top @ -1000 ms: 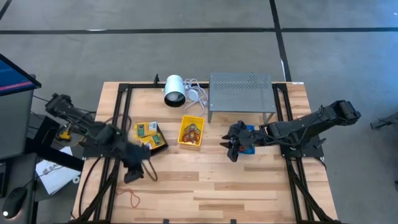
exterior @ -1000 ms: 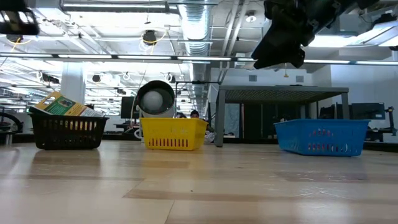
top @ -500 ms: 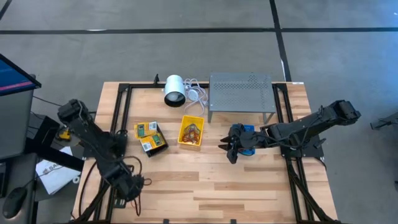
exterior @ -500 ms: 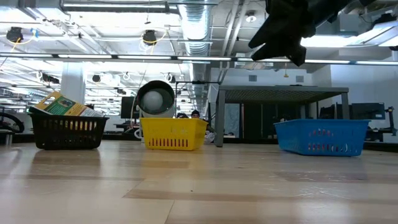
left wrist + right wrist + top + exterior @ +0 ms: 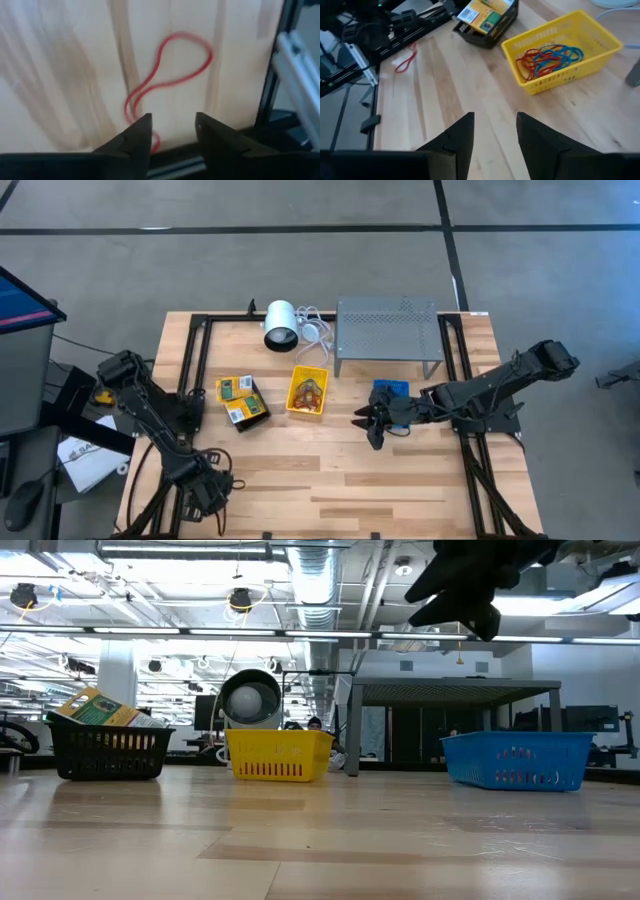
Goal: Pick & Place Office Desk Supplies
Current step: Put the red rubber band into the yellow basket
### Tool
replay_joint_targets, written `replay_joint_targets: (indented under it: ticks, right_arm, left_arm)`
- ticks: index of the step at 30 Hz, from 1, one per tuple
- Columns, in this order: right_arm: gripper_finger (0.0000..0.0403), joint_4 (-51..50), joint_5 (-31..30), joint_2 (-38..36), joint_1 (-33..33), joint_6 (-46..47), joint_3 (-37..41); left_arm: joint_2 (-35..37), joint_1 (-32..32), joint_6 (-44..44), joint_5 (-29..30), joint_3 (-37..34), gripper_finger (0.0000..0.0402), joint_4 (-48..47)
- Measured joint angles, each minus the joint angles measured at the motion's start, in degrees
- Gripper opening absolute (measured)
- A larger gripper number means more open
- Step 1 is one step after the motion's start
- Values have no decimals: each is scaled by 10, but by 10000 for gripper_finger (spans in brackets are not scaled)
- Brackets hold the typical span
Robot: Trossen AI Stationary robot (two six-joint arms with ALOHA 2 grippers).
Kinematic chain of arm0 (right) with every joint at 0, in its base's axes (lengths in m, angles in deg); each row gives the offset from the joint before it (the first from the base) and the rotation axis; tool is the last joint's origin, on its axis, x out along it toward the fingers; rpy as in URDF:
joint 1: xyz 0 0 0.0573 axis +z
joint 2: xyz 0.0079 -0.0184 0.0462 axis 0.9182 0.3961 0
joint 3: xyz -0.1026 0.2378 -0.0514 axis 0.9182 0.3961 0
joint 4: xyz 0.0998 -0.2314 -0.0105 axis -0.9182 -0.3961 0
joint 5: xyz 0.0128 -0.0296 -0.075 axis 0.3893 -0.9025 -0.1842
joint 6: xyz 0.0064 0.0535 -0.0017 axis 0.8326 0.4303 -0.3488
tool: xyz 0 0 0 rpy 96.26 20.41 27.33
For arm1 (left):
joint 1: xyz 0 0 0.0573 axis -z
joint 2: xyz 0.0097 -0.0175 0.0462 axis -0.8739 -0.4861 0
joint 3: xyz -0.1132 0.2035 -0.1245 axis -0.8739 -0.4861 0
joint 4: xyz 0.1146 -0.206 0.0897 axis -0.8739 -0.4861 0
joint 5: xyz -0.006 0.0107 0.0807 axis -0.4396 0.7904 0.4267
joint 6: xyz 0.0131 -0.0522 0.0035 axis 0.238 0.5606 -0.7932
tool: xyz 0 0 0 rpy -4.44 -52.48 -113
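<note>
A red rubber band (image 5: 172,70) lies flat on the wood near the table's near-left corner, and it also shows in the right wrist view as the red rubber band (image 5: 406,61). My left gripper (image 5: 212,492) hangs over it, open, its fingers (image 5: 172,135) standing either side of one end of the band. My right gripper (image 5: 368,425) is open and raised, just near-left of the blue bin (image 5: 390,391). The yellow bin (image 5: 560,55) holds several coloured bands. The black bin (image 5: 241,401) holds yellow-and-green packets.
A white cylinder (image 5: 281,325) with its cable and a grey perforated stand (image 5: 388,330) sit along the far edge. Black frame rails (image 5: 190,370) run along both table sides. Bare wood lies between the bins and the near edge. In the low view the right arm (image 5: 465,580) hangs high.
My left gripper has swung from beside the black bin toward the table's near edge and now sits over the red band. My right gripper has drawn slightly toward the near edge, uncovering the blue bin. The band and the bins have stayed where they were.
</note>
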Motion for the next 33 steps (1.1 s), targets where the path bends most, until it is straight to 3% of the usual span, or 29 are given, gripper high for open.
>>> replay_joint_targets:
  ticks: [6, 10, 22, 33]
  right_arm:
    - [143, -1, -15, 0, 28, 0, 0]
    - [143, -2, -26, 0, 42, 0, 0]
    - [143, -2, -30, 0, 52, -5, 0]
    - [143, -2, -30, 0, 52, -18, 0]
  left_arm:
    - [0, 0, 1, 7, -31, 215, 48]
    - [0, 0, 2, 11, -55, 238, 49]
    - [1, 0, 3, 42, -91, 241, 57]
    - [2, 48, 46, 95, -93, 240, 68]
